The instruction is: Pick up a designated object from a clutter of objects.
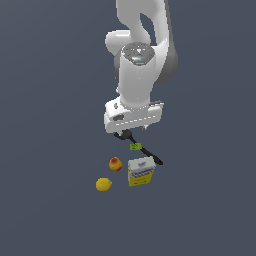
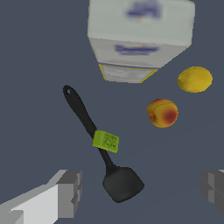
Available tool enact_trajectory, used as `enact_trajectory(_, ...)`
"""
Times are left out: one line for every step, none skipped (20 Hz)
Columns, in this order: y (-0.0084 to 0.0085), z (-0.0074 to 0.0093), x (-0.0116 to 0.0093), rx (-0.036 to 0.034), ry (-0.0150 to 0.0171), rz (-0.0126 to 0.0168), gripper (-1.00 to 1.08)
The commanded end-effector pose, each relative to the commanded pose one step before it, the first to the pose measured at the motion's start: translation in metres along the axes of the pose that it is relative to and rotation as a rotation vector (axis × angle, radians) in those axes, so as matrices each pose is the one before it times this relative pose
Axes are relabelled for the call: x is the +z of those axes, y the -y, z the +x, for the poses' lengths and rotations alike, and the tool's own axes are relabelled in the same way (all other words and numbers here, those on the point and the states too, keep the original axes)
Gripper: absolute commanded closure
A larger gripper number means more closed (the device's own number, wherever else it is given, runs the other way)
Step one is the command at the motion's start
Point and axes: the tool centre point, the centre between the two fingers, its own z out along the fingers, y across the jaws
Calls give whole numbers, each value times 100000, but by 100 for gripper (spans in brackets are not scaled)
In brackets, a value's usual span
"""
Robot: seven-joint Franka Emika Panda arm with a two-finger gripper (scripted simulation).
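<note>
Box: yellow-and-white, blue print on two faces, too blurred to read. Green toy brick midway on the spatula handle has raised studs on one face.

Claw is open, fingers spread wide, nothing held. Spatula lies flat on the dark counter under the claw: its broad head sits between the fingers, nearer one of them, not touching either; the handle runs away from the claw toward the box. Red-yellow fruit and lemon lie beyond the claw, beside the box, clear of the spatula.
</note>
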Motion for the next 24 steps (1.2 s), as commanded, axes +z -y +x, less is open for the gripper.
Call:
enact_trajectory(597, -193, 2144, -8084, -288, -398, -92)
enact_trajectory(266, -87, 843, -3260, -131, -124, -92)
enact_trajectory(281, -95, 833, -3267, -138, -104, -92)
enact_trajectory(296, -102, 824, -3274, -146, -85, -92)
enact_trajectory(311, -108, 813, -3280, -155, -66, -92)
enact_trajectory(327, -113, 802, -3286, -166, -47, -92)
enact_trajectory(341, -117, 787, -3270, -177, -28, -92)
enact_trajectory(342, -114, 743, -3139, -182, -11, -92)
enact_trajectory(338, -109, 693, -2971, -184, 4, -92)
enact_trajectory(331, -103, 644, -2803, -185, 16, -92)
enact_trajectory(322, -97, 597, -2635, -184, 26, -92)
enact_trajectory(311, -90, 551, -2465, -182, 33, -92)
enact_trajectory(298, -82, 507, -2295, -179, 38, -92)
enact_trajectory(283, -75, 463, -2125, -173, 42, -92)
enact_trajectory(267, -68, 421, -1955, -167, 43, -92)
enact_trajectory(249, -60, 380, -1785, -158, 44, -92)
enact_trajectory(229, -53, 341, -1615, -148, 43, -92)
enact_trajectory(208, -47, 302, -1443, -137, 41, -92)
enact_trajectory(187, -39, 264, -1276, -124, 38, -92)
enact_trajectory(163, -34, 227, -1103, -110, 34, -92)
enact_trajectory(140, -28, 191, -934, -95, 30, -92)
enact_trajectory(114, -23, 155, -761, -79, 25, -92)
enact_trajectory(92, -16, 120, -598, -63, 20, -92)
enact_trajectory(64, -12, 86, -423, -45, 14, -92)
